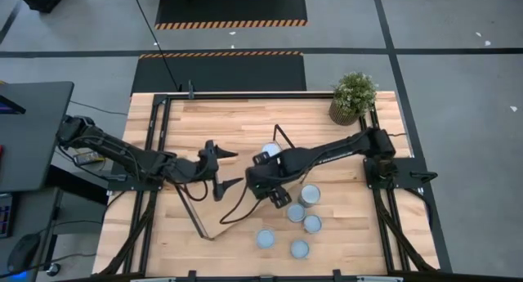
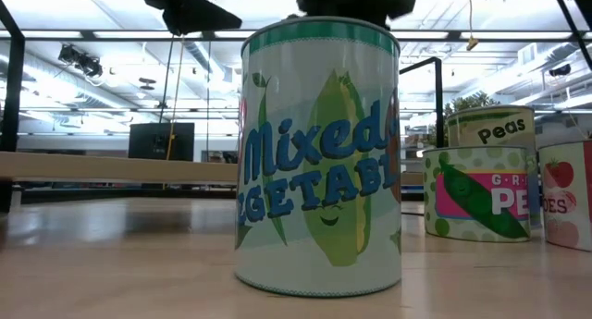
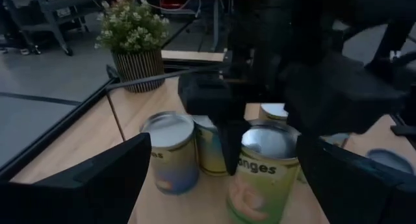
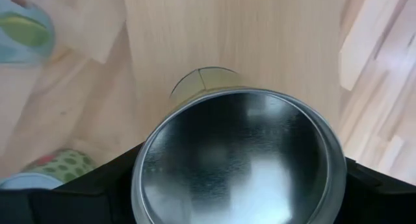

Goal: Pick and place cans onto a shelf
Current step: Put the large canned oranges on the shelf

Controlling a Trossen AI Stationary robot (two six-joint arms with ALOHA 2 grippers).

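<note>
On near can (image 2: 319,157), "Mixed"; behind, "Peas" can (image 2: 492,127).

Overhead, table-level, two wrist views — close.

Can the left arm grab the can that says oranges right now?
Probably not yet. The left tool is open and faces the silver-topped metal oranges can, but the right arm's dark tool hangs right at that can, blocking the way.

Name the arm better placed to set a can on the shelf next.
Right. Its tool already straddles a silver-topped metal can, seemingly gripped, above the light-wood shelf board; the left tool hangs open, empty, beside it.
</note>
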